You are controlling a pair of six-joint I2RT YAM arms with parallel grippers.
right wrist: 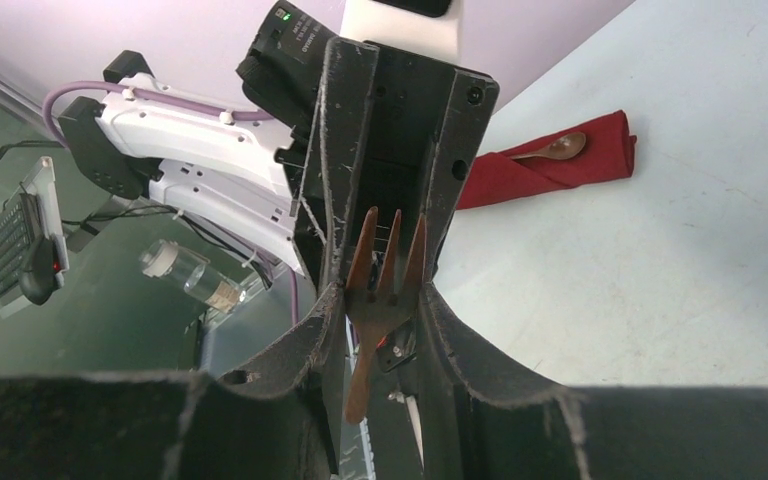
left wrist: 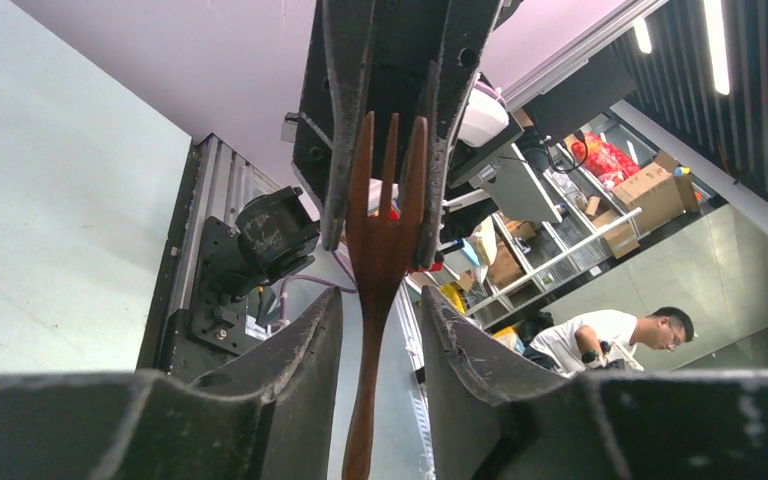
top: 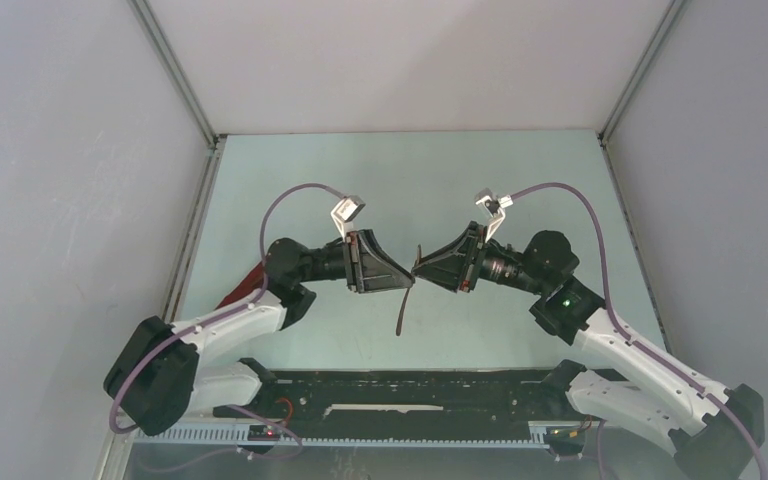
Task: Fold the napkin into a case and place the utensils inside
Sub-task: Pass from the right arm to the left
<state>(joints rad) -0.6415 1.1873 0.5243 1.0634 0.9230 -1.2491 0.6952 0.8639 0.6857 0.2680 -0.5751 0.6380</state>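
The fork [top: 406, 297] is held roughly level in the air above the middle of the table. My right gripper [top: 419, 267] is shut on its head, just below the tines [right wrist: 388, 262]. Facing it from the left, my left gripper [top: 407, 279] has its jaws on either side of the fork's neck [left wrist: 378, 262], with a thin gap on each side, so it is open. The napkin [right wrist: 550, 165] lies folded as a narrow dark red case at the table's left, partly under the left arm [top: 247, 283]. The spoon's bowl [right wrist: 563, 147] pokes out of the case's end.
White enclosure walls [top: 80, 180] close in the table on the left, back and right. A black base rail [top: 400, 395] runs along the near edge between the two arm bases. Purple cables [top: 290, 205] loop above both wrists.
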